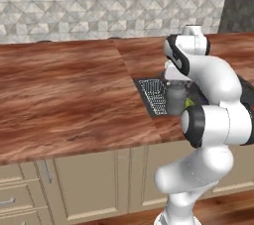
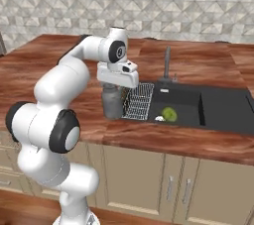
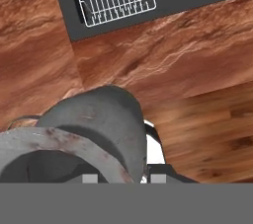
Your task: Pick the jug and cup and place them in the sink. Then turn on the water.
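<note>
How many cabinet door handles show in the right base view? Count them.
2: the left handle and right handle, side by side under the sink. The arm may hide others.

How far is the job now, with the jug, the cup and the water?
Nothing looks finished yet. In hand: the gripper holds the grey jug, seemingly lifted over the wooden counter beside the sink's white wire rack, not yet in the sink. Something round and yellow-green lies in the basin; whether it is the cup is unclear. No water runs from the faucet.
</note>
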